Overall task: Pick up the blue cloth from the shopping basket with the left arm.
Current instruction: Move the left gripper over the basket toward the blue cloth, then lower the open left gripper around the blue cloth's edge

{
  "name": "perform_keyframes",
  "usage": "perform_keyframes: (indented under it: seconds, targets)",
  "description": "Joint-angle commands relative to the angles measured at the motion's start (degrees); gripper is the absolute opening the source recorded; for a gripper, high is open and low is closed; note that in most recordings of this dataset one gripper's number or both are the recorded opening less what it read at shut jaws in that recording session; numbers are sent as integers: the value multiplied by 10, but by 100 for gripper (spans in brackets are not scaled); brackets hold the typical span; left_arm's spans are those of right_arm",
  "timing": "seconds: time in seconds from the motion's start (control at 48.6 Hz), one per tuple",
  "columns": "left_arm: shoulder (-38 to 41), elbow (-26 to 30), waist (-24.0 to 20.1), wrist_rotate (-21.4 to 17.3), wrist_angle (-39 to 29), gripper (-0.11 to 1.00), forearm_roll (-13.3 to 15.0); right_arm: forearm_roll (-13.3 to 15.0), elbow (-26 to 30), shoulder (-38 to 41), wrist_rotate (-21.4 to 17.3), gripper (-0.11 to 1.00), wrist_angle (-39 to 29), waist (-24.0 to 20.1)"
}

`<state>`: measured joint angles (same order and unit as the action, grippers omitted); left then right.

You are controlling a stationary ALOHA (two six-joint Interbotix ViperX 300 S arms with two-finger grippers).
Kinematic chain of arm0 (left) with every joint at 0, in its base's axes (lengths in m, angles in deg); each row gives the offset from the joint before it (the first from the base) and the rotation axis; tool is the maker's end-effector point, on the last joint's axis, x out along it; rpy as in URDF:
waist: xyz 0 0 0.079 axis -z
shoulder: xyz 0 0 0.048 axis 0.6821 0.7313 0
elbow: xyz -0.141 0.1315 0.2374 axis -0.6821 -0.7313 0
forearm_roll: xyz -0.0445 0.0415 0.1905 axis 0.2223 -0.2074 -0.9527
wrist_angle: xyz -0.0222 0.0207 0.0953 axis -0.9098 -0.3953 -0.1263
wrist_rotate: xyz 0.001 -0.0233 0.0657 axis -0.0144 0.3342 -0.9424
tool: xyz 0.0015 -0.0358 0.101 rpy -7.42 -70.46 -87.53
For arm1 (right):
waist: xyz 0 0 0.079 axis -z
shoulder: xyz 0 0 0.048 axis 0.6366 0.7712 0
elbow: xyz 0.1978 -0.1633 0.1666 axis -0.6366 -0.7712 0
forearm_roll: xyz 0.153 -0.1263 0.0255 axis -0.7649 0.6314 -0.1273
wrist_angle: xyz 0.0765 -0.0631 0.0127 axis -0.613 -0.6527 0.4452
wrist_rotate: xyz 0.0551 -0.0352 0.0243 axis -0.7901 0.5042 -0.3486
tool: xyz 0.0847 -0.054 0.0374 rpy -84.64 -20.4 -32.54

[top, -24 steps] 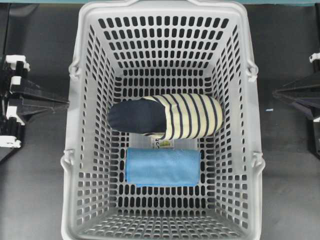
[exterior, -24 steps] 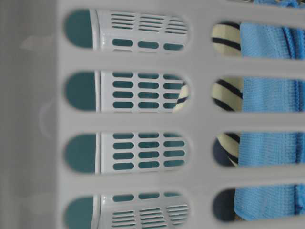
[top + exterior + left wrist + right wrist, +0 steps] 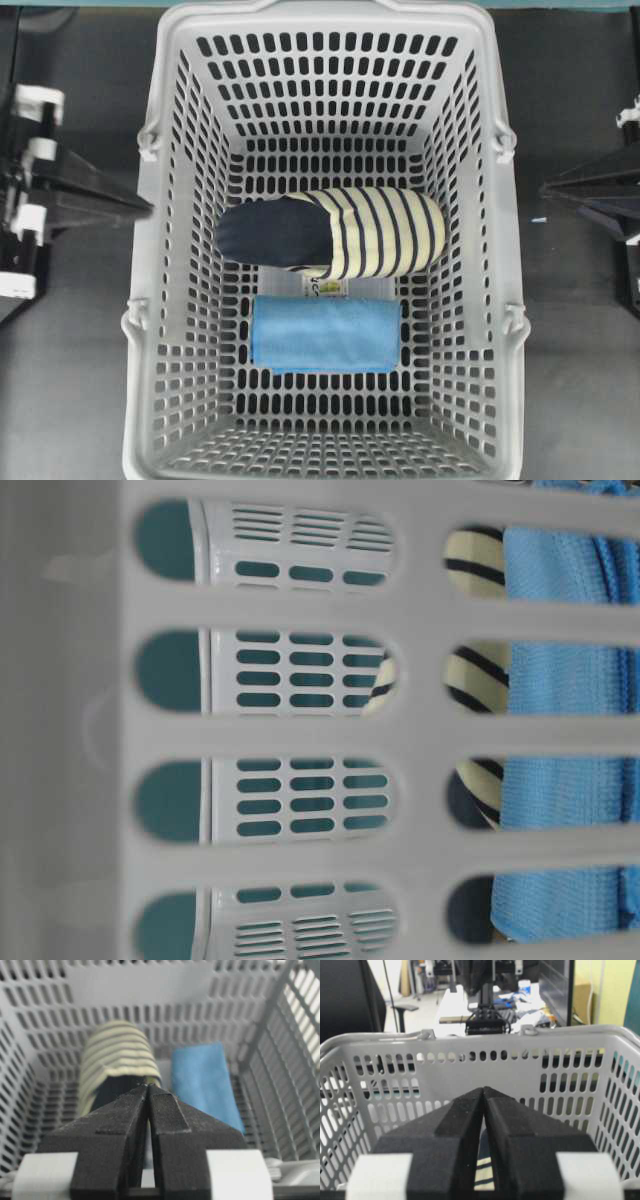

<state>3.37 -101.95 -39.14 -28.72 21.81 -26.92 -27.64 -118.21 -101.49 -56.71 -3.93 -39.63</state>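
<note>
Both black tools, left (image 3: 148, 1091) and right (image 3: 483, 1094), sit pinched shut and empty outside the light-grey slotted plastic basket (image 3: 160, 200), whose small folded light-blue microfibre cloth (image 3: 202, 1082) lies ahead-right of the left tool, beside the striped slipper (image 3: 117, 1062), awaiting pickup.

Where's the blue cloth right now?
In the overhead view, the blue cloth lies flat on the basket floor, near the middle, just below the striped slipper.

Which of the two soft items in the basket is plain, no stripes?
The blue cloth, a flat folded rectangle beside the striped slipper, which is navy at the toe with cream and navy bands.
</note>
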Motion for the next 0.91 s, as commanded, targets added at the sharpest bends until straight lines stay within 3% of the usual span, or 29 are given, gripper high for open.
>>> perform_keyframes:
  seconds: [0.0, 0.082, 0.288, 0.37, 0.453, 0.515, 0.761, 0.823, 0.885]
  targets:
    - [40, 58, 9, -3, -46, 0, -3, -3, 15, 1, 0, 1, -4, 0]
    - [72, 90, 11, -4, -80, 0, -3, -3, 14, 2, 0, 9, -14, 0]
    - [153, 160, 20, -2, -145, 0, -3, -3, 17, 1, -2, 65, -26, 4]
    - [181, 182, 25, -3, -159, 0, -3, -3, 17, 1, -2, 80, -27, 6]
    - [209, 204, 25, 1, -178, 1, -3, -3, 17, 1, -2, 79, -27, 6]
    - [231, 223, 25, 4, -198, 8, -3, -3, 17, 1, -2, 78, -27, 7]
    - [338, 316, 37, 7, -275, 76, -3, -3, 17, 1, -2, 77, -27, 9]
    - [368, 338, 41, 11, -285, 87, -3, -4, 16, 1, -1, 77, -27, 9]
    - [396, 359, 47, 16, -288, 91, -3, -3, 16, 1, -2, 77, -27, 10]
